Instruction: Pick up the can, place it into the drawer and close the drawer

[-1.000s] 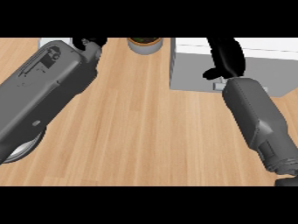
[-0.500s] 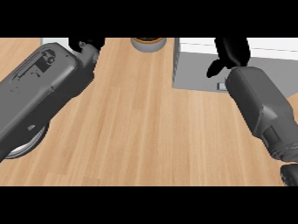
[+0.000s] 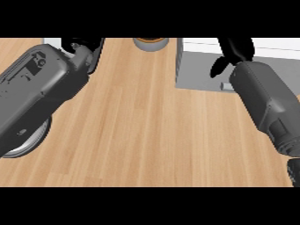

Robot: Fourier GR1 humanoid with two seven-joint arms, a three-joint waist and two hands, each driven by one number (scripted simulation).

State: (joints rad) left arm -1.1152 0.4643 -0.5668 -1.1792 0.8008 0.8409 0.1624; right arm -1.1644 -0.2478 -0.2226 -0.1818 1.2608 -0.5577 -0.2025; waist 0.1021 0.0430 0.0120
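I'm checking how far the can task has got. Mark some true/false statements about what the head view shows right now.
1. The can stands on the counter at the view's top edge. True.
2. The right hand holds the can. False: the can stands apart, to that hand's left.
3. The right hand is over the white drawer. True.
4. The can is inside the drawer. False: it is on the wood beside it.
5. The left hand shows at the top left. True.
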